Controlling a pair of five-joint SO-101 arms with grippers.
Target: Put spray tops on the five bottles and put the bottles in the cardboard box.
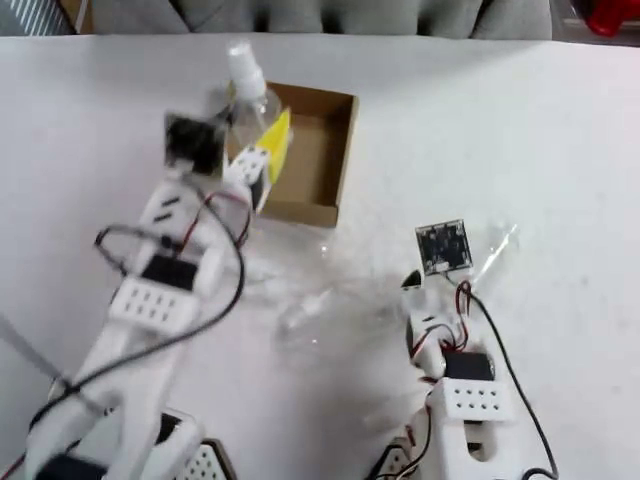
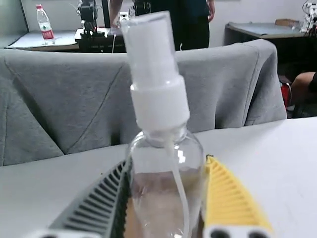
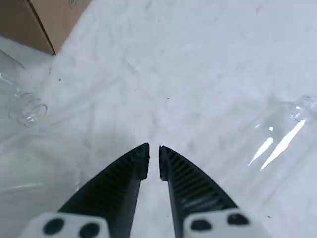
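Observation:
A clear bottle with a white spray top stands upright in my left gripper, which is shut on it between a grey and a yellow finger. From above, this bottle hangs over the left wall of the open cardboard box, and the left gripper is at that wall. My right gripper hovers low over the table, shut with only a sliver between its black fingertips and nothing in them. An uncapped clear bottle lies near it, and another lies farther off.
Clear bottles and crinkled clear plastic lie on the white table between the arms. The right gripper is right of that clutter. A corner of the box is ahead of it. A grey couch runs along the table's far edge.

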